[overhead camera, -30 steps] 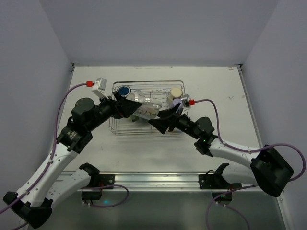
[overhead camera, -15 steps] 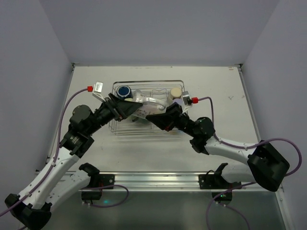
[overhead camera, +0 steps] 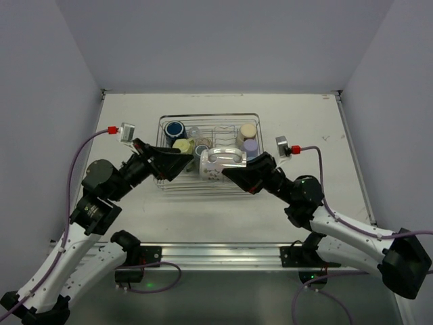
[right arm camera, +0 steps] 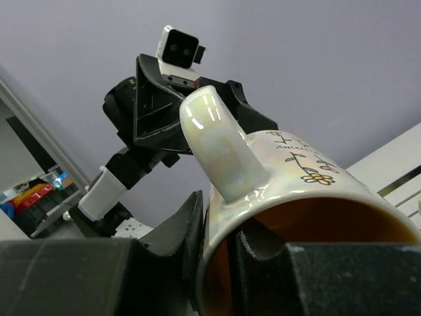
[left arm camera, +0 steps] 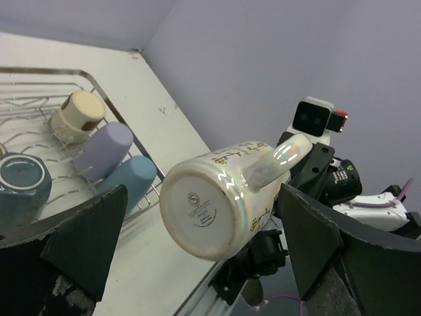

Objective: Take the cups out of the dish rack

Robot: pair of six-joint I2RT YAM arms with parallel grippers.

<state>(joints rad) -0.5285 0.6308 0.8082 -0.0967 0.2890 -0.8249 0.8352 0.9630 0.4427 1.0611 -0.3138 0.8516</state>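
Right gripper (overhead camera: 230, 174) pinches the white mug (overhead camera: 218, 164) by its rim above the dish rack (overhead camera: 203, 187); left gripper (overhead camera: 179, 164) gapes wide, empty; several cups (overhead camera: 176, 128) wait inside.

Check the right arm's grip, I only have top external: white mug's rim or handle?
Observer: Rim. Right wrist view: right jaws pinch the wall of the white mug, one inside the orange interior, one outside; handle free.
Operator: Left arm touching it?
Observer: No. Left wrist view: left jaws wide open, either side of the mug's base, clear of it.
Operator: Anything hidden from my view?
Observer: A light blue cup beside the lavender cup in the dish rack.
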